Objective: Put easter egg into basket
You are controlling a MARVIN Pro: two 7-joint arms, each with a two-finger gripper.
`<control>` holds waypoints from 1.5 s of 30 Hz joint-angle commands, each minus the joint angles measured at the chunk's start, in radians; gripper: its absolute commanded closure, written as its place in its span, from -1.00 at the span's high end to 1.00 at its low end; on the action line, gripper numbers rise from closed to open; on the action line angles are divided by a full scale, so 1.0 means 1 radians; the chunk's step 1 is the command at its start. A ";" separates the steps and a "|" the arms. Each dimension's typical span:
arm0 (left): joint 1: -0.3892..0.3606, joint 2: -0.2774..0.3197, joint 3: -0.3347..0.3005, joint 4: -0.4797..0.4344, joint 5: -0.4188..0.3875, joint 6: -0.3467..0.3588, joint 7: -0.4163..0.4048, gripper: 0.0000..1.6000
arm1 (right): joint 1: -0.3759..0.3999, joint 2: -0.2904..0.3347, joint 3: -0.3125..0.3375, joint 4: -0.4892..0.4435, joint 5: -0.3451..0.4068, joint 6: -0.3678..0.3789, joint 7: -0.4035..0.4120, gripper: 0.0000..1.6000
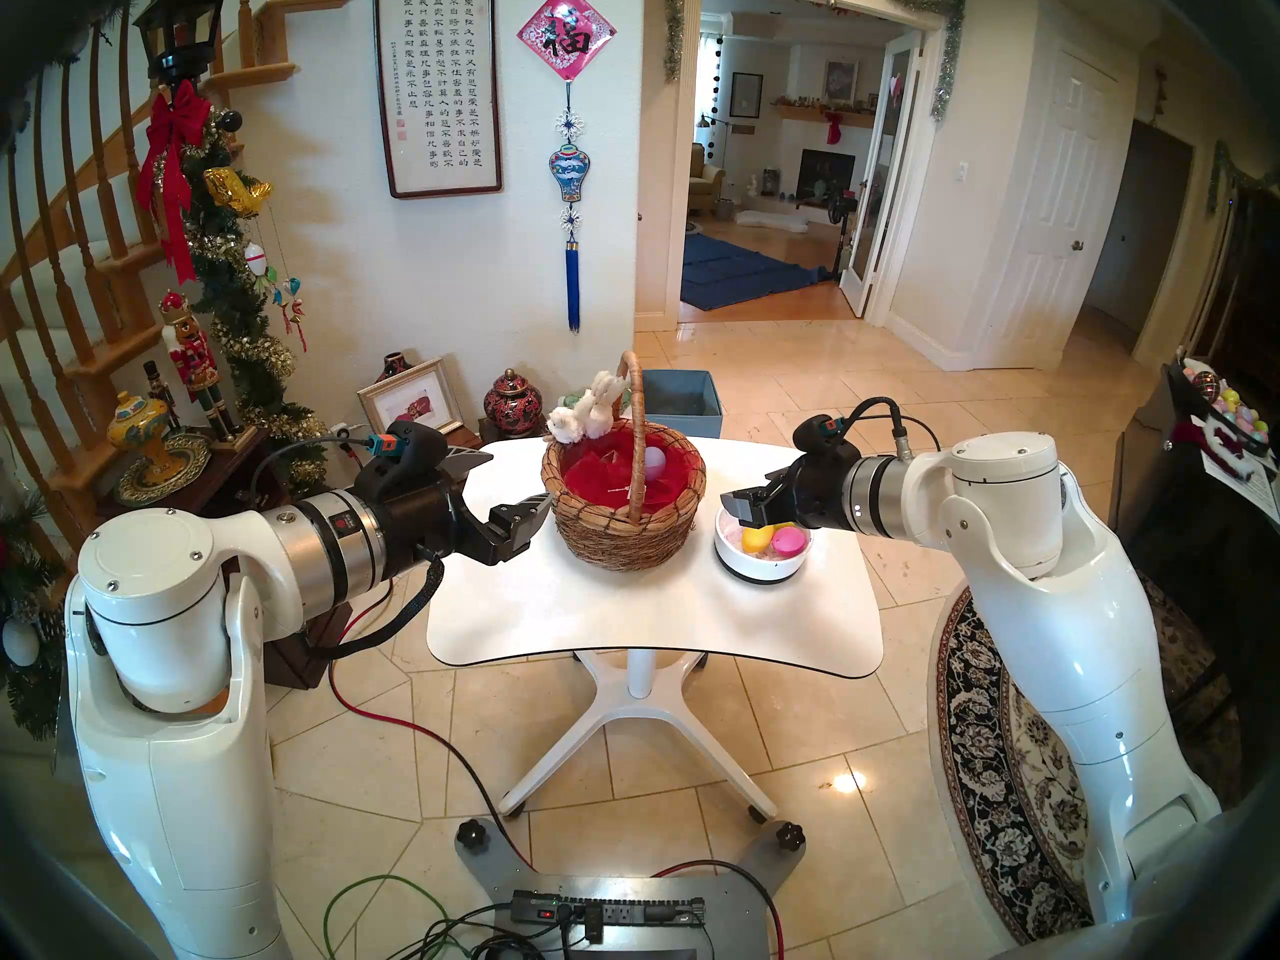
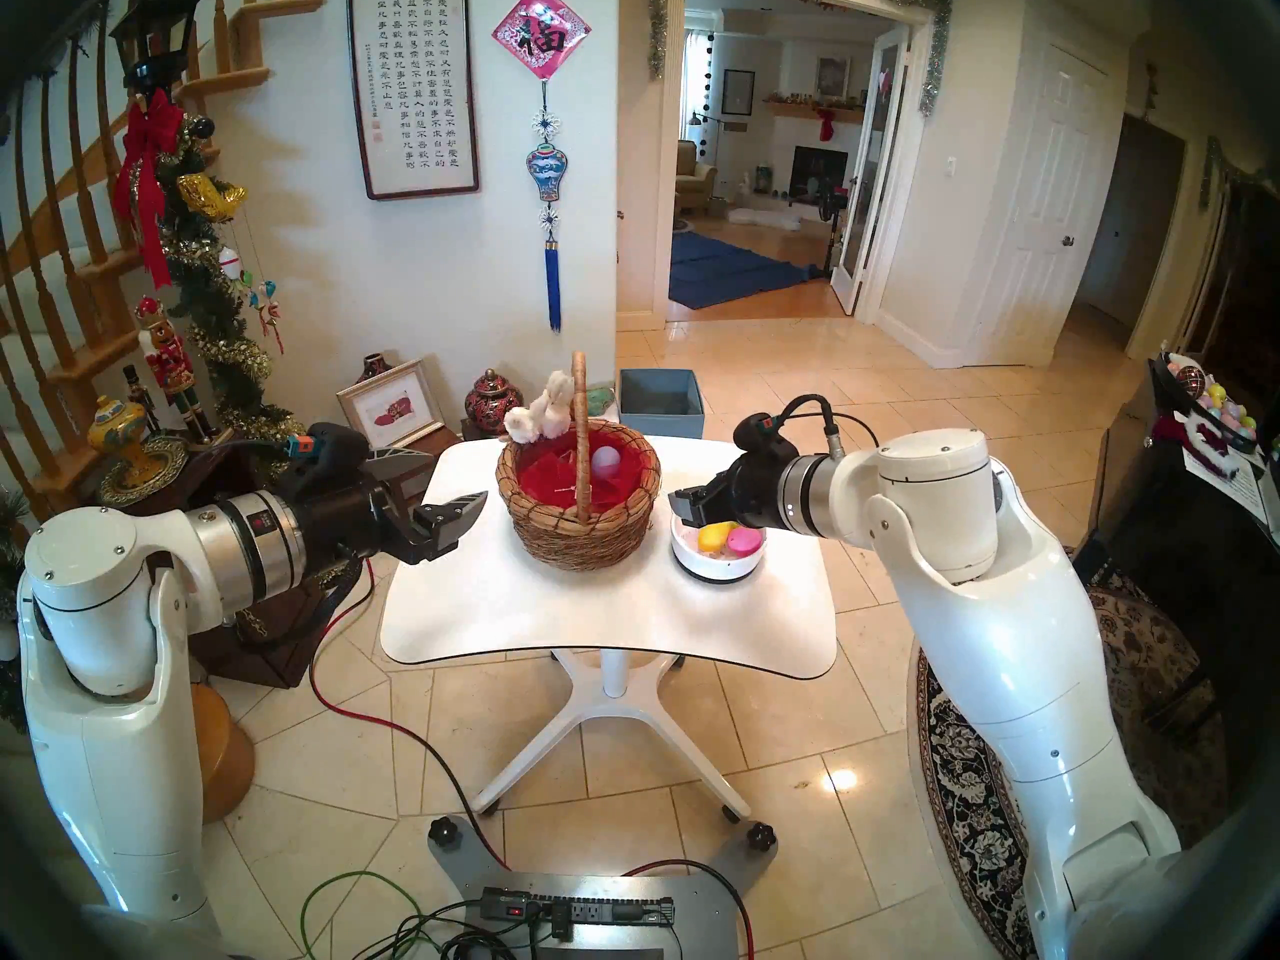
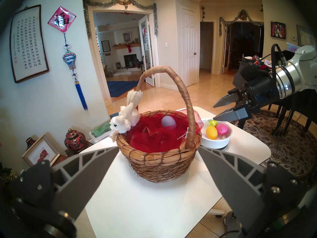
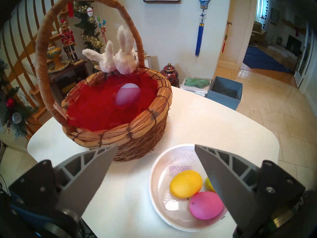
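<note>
right gripper (image 1: 744, 515) jaws wide open, empty, over white bowl (image 1: 762, 569) holding yellow egg (image 4: 186, 183) and pink egg (image 4: 206, 205). left gripper (image 1: 502, 484) open, empty. pale egg (image 4: 127, 94) in wicker basket (image 1: 623, 536) mid-worktop (image 1: 623, 626).

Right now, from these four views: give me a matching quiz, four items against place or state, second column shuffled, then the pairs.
Column one:
1. pale lilac plastic egg
2. yellow plastic egg
3. white plush bunny
4. right gripper

Column two:
A. perched on the rim of the round brown wicker basket
B. open, hovering over the eggs, holding nothing
C. lying on the basket's red lining
D. in the small white bowl beside the pink plastic egg

Pairs: 1-C, 2-D, 3-A, 4-B
</note>
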 commanded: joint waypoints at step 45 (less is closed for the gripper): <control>-0.003 0.001 0.002 -0.005 0.001 -0.001 0.001 1.00 | 0.030 0.051 -0.081 0.066 0.181 -0.002 -0.285 0.91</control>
